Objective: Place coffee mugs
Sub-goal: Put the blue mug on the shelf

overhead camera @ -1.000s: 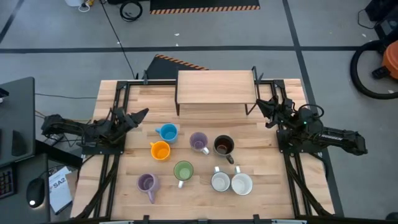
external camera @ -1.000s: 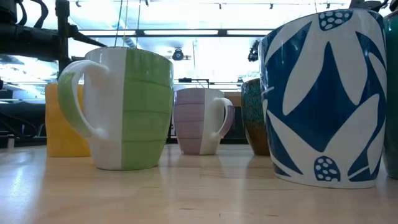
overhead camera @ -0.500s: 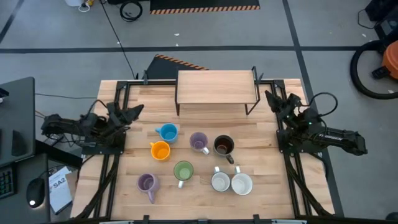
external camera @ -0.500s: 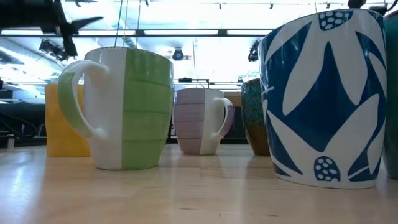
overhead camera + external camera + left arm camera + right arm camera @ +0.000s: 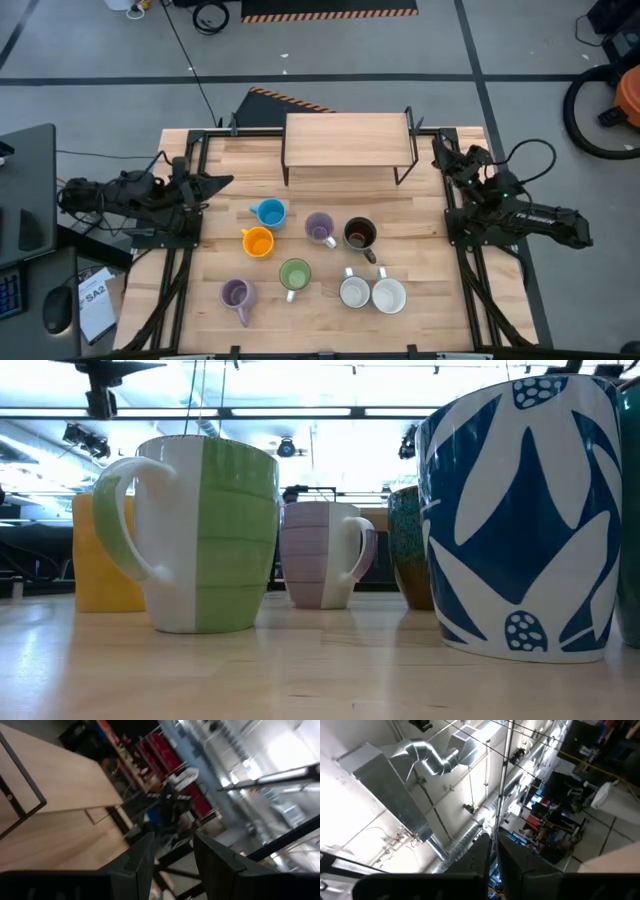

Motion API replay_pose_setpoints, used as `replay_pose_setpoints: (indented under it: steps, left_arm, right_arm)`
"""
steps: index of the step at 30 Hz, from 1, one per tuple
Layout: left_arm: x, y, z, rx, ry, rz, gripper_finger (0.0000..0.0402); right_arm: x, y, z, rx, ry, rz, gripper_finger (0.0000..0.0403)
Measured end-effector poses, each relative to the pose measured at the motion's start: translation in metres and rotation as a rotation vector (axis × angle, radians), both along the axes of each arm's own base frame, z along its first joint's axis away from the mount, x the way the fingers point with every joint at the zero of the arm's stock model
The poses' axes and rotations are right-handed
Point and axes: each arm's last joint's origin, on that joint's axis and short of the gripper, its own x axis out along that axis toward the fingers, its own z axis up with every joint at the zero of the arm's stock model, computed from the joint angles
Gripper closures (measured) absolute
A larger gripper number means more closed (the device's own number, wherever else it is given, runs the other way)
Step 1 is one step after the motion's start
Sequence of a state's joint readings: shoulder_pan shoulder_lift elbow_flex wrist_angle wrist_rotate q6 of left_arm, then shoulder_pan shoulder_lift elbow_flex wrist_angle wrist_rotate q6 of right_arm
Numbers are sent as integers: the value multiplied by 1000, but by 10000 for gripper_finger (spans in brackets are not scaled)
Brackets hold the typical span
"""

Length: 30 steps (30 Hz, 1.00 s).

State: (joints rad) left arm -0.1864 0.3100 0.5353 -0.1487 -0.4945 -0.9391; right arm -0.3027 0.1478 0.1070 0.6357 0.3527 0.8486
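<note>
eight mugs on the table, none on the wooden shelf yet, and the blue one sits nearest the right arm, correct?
Not quite. In the high view the blue mug sits nearest the left arm, at the back left of the group. The rest holds: eight mugs are on the table and the shelf carries none.

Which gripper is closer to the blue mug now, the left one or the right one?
Left. The left gripper hovers just beyond the blue mug on the table's left side. The right gripper is far across the table, by the wooden shelf's right end.
</note>
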Motion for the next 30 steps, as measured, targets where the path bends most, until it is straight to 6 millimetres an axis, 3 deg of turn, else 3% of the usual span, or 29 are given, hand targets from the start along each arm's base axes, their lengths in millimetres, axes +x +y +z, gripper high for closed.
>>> replay_pose_setpoints:
  steps: [4,13,20,30]
  left_arm:
    - [10,-2,8,17,89,-17,260]
    - [42,-9,9,3,243,-41,260]
    - [73,-18,3,-40,361,-138,260]
    - [118,-30,5,-66,583,-240,260]
  right_arm:
    - [3,-1,17,-24,99,-29,365]
    - [21,-3,48,-28,526,52,365]
    - [40,-5,77,-125,705,121,365]
    - [68,-1,96,-162,938,118,365]
